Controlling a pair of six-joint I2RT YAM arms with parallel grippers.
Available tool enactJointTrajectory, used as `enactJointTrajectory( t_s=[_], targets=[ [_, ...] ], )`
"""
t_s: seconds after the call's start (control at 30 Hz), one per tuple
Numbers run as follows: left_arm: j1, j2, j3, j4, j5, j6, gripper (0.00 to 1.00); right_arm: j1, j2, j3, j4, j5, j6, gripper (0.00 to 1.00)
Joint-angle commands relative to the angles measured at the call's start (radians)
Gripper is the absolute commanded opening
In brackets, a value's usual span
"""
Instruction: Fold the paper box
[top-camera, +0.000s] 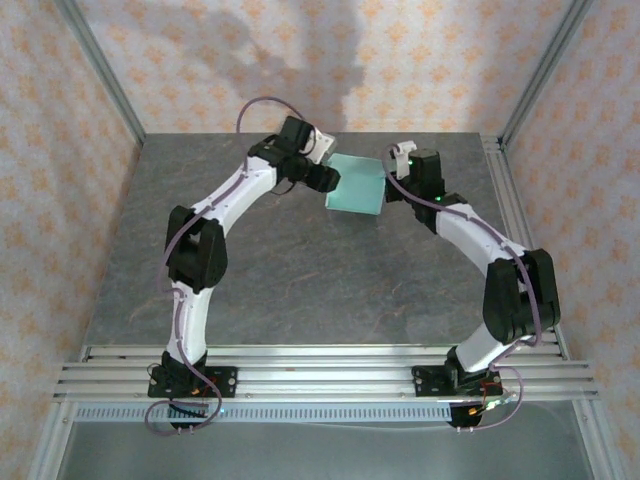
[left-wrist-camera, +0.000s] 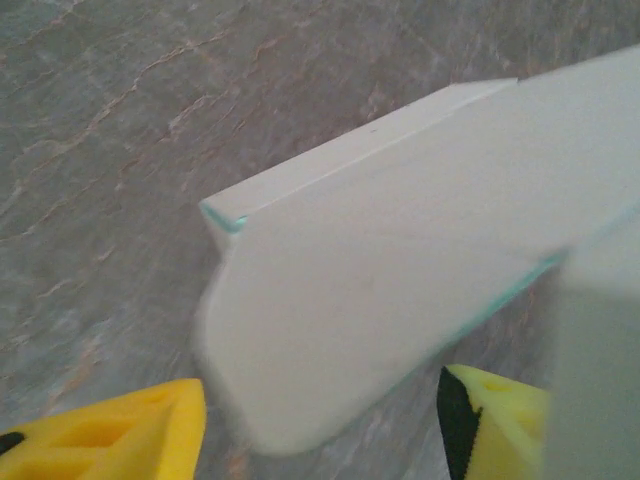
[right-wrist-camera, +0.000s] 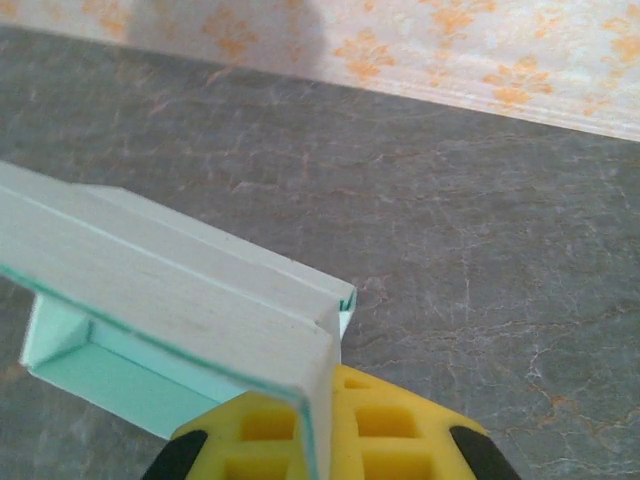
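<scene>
The paper box (top-camera: 357, 184) is a pale mint-green card shape, held off the grey table between the two arms at the back middle. My left gripper (top-camera: 326, 180) is at its left edge. In the left wrist view, a rounded flap of the paper box (left-wrist-camera: 380, 270) hangs between the yellow fingers (left-wrist-camera: 110, 435), which stand apart from it, so the left gripper (left-wrist-camera: 320, 445) is open. My right gripper (top-camera: 393, 187) is at the box's right edge. In the right wrist view, the right gripper (right-wrist-camera: 322, 440) is shut on a folded wall of the paper box (right-wrist-camera: 180, 285), whose mint inside shows beneath.
The grey marbled table (top-camera: 300, 280) lies under both arms. Aluminium rails (top-camera: 320, 370) run along the near edge with the arm bases bolted on. Patterned walls (top-camera: 330, 60) and metal posts (top-camera: 105, 70) close off the back and sides.
</scene>
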Motion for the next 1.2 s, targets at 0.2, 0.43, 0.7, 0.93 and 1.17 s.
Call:
enactJointTrajectory(
  t_s=[0.2,0.43,0.7,0.93,1.17],
  targets=[
    [0.079,-0.192,-0.070,-0.209,0.193,0.175,0.75,-0.044,0.066,0.231,-0.485,-0.171,-0.164,0.00],
    [0.097,-0.283,-0.149,-0.222,0.169,0.212,0.83,-0.045,0.146,0.421,-0.810,-0.224,-0.221,0.00],
    [0.052,-0.248,-0.136,-0.239,0.081,0.283,0.90,-0.005,0.195,0.537,-0.986,-0.149,-0.215,0.00],
    [0.012,-0.127,-0.026,-0.318,0.097,0.340,0.86,0.012,0.215,0.539,-1.026,-0.166,-0.246,0.00],
    [0.011,-0.036,0.057,-0.349,0.091,0.396,0.69,0.012,0.214,0.531,-1.041,-0.203,-0.286,0.00]
  ],
)
